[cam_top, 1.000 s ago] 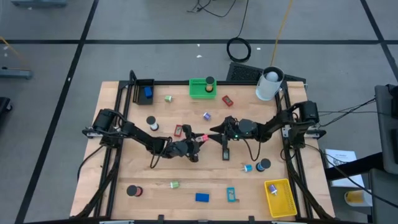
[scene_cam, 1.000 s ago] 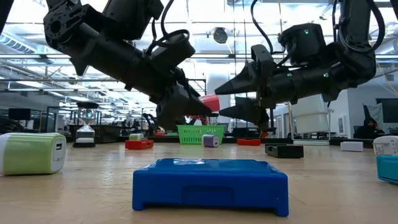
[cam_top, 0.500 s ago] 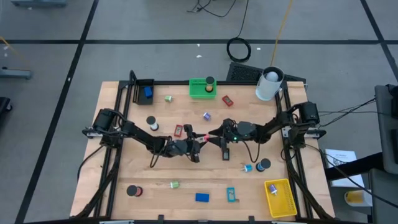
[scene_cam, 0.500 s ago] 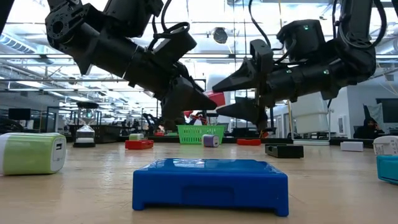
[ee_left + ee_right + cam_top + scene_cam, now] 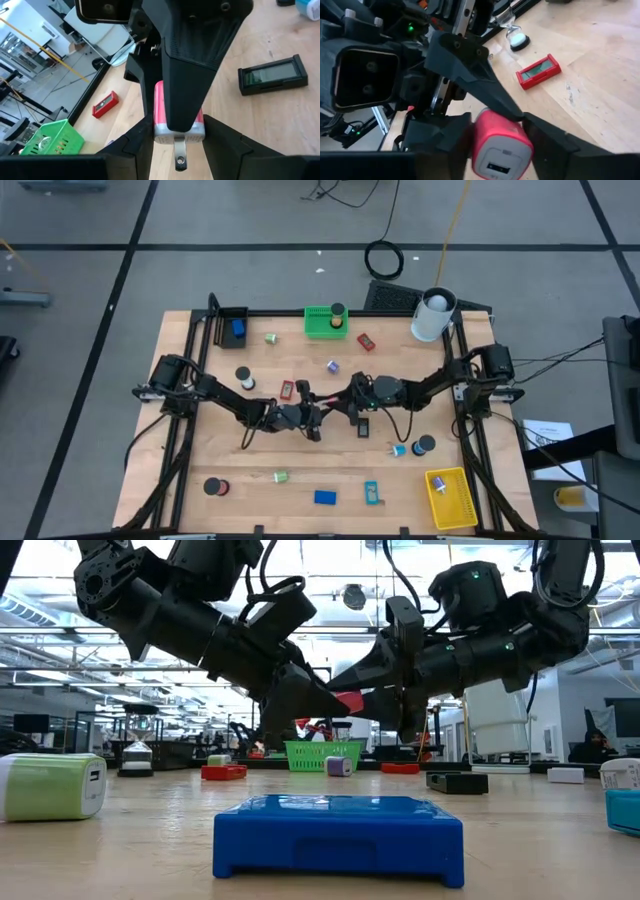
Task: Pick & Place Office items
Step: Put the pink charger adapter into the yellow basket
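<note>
both pincers (image 5: 340, 700) grip the pink charger (image 5: 177, 117), lengthwise between them, above table

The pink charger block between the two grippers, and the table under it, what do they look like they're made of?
The pink charger block looks like smooth moulded plastic: glossy rounded corners, a white end face with a port, and a metal prong showing in the left wrist view. The table looks like unfinished plywood or light wood: pale, matte, with visible grain and scuffs.

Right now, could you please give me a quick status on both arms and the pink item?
Left gripper holds pink charger above mid-table. Right gripper closing on its other end, handover under way. The charger is between them.
</note>
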Motion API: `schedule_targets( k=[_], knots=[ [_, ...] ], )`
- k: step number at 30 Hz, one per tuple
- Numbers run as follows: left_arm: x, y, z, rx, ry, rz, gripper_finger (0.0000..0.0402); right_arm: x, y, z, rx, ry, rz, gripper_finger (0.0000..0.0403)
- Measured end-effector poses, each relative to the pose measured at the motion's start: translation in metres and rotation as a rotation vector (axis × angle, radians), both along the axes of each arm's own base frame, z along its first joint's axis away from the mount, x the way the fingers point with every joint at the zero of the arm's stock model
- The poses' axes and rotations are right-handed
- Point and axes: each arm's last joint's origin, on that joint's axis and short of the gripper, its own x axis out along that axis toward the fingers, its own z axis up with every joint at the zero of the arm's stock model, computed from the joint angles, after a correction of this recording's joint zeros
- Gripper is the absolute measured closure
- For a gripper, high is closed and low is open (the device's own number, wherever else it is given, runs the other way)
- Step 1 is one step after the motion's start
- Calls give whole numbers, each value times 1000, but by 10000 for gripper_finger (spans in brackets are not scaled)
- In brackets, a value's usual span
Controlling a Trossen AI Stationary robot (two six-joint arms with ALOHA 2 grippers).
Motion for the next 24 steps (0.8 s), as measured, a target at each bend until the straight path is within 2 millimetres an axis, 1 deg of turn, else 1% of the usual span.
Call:
schedule_targets(
  k=[1,4,7,9,12,15,17,19,22,24],
  knots=[
    [0,0,0,1,4,1,252,0,1,0,0,1,3,265],
    [-1,-1,-1,-5,8,3,242,0,1,0,-17,5,10,268],
    [-2,-5,0,-6,4,18,211,-1,1,-3,-50,32,17,268],
    [-4,-8,6,-6,12,12,184,-2,1,-5,-64,54,23,268],
    [-11,-10,20,-13,30,10,148,-3,1,-6,-84,80,31,263],
    [-19,-11,33,-26,52,10,128,-6,1,-2,-108,116,40,263],
    [-26,-11,41,-38,50,8,128,-8,1,4,-131,131,45,267],
    [-32,-9,47,-61,25,-18,137,-13,1,12,-154,159,54,267],
    [-40,0,43,-107,-1,-64,167,-22,1,31,-184,174,57,267],
    [-47,9,37,-137,-29,-92,193,-31,3,44,-196,216,48,267]
  ],
)
